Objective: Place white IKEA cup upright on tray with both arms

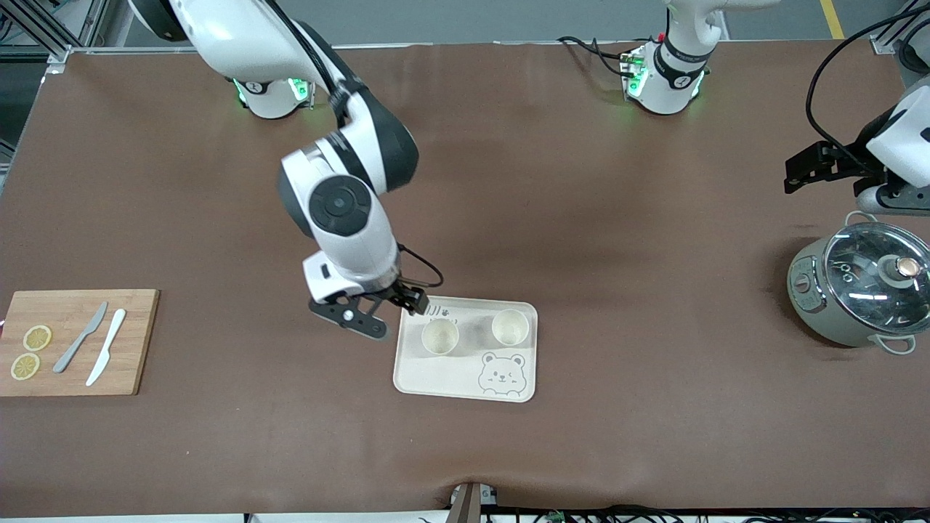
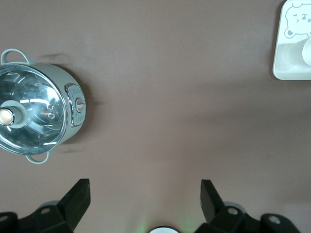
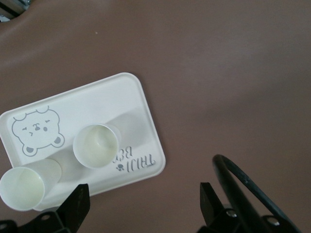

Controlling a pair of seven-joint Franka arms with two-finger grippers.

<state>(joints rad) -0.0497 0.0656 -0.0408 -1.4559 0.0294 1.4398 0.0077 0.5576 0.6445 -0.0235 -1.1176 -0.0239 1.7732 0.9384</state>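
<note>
- The flat cream rectangular tray (image 1: 465, 381) with rounded corners, a raised rim and a grey bear-face drawing lies on the brown table (image 1: 581, 218), nearest to the front camera of the task's things; its "TAIJI BEAR" lettering runs along the edge farther from that camera.
- Two white cups stand upright on the tray, mouths up and well apart from each other: one white round cup (image 1: 440, 337) toward the right arm's end, and a second white round cup (image 1: 510, 327) toward the left arm's end.
- The right gripper (image 1: 414, 301) hangs over the tray's corner just beside the first cup, touching neither cup; in the right wrist view its two black fingers (image 3: 77, 206) stand spread wide with nothing between them.
- At the right arm's end of the table lies a rectangular wooden cutting board (image 1: 138, 341) bearing two lemon slices (image 1: 30, 351), a grey knife (image 1: 80, 338) and a white knife (image 1: 106, 346).
- At the left arm's end stands a grey-green round pot with a glass lid (image 1: 857, 287).
- The left gripper (image 1: 799, 174) waits in the air near that pot, over bare table; the left wrist view shows its fingers (image 2: 77, 199) spread apart and empty.
</note>
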